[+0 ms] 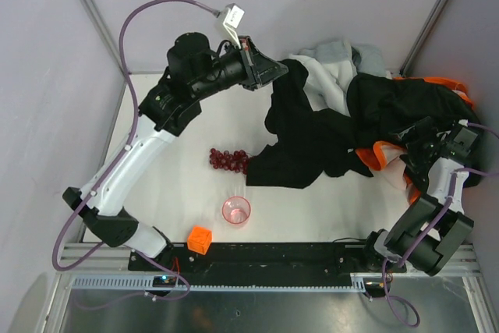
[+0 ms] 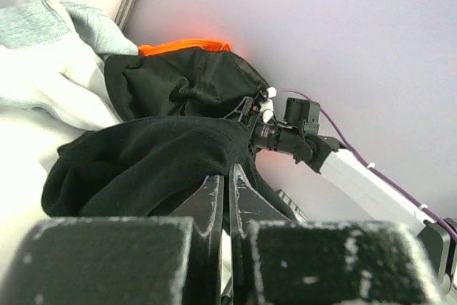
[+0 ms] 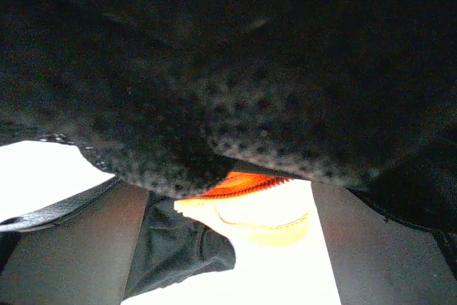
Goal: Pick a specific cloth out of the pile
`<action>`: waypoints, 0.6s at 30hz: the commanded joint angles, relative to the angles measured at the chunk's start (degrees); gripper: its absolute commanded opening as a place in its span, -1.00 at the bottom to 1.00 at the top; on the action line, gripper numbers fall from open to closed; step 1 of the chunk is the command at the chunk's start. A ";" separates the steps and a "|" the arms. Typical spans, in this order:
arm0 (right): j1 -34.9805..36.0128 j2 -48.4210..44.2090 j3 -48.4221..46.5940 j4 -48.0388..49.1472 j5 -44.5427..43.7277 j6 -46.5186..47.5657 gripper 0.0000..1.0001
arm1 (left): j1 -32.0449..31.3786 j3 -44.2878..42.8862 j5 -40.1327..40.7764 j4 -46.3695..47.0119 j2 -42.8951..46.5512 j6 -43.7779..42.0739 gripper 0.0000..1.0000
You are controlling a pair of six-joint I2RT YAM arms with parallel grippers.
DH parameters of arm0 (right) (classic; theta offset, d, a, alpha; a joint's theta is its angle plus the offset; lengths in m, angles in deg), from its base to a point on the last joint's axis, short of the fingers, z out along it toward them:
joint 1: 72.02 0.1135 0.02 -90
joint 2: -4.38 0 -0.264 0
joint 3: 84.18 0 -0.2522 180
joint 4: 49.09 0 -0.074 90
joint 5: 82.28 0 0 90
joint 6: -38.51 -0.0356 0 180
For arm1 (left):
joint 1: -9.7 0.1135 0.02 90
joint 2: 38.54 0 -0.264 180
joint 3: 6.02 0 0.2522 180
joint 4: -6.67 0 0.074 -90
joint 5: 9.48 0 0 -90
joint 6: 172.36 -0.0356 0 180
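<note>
Soft black fabric is your target. Expect it to be light, limp and shapeless, so pinch a free edge or corner rather than the bulk, or its neighbours may drag along.

Nearest you on the white counter (image 1: 175, 154) sits a small orange cube (image 1: 200, 238). Next is a clear pink plastic cup (image 1: 236, 210) with nothing showing inside it, then a bunch of dark red grapes (image 1: 228, 160).

Beyond these to the right lies the heap of clothes (image 1: 390, 107): a large black garment (image 1: 312, 146) spread over a bright orange garment (image 1: 380, 154) and pale grey-white ones (image 1: 331, 56).

Your right hand (image 1: 417, 139) is buried in the heap's near right side. Its fingers read as wide apart and holding nothing, with dotted black fabric draped over them.

Farthest off, your left hand (image 2: 228, 183) has its fingers pressed almost together at a black fold (image 1: 290, 77). Fabric is pinched between them. The small plain black cloth cannot be told apart from the big garment, and that fold is the likeliest place for it.
</note>
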 commanded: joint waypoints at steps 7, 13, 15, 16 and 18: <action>-0.20 -3.53 1.25 0.60 0.75 1.40 0.99 | -0.74 9.74 -3.64 0.84 -4.11 -0.81 -0.98; -0.12 -3.38 1.71 0.63 0.35 1.91 0.99 | -4.84 18.03 -0.41 0.73 -11.96 -2.60 -0.64; -0.14 -3.27 1.74 0.64 0.34 1.99 0.99 | -6.39 19.04 0.91 -0.04 -14.72 -3.48 -0.26; -0.10 -3.28 1.73 0.70 0.38 2.02 0.99 | -7.09 19.28 1.87 -0.68 -15.90 -3.95 0.03; -0.13 -3.29 1.73 0.65 0.34 2.04 0.99 | -8.34 19.57 4.47 -2.10 -17.79 -4.90 0.57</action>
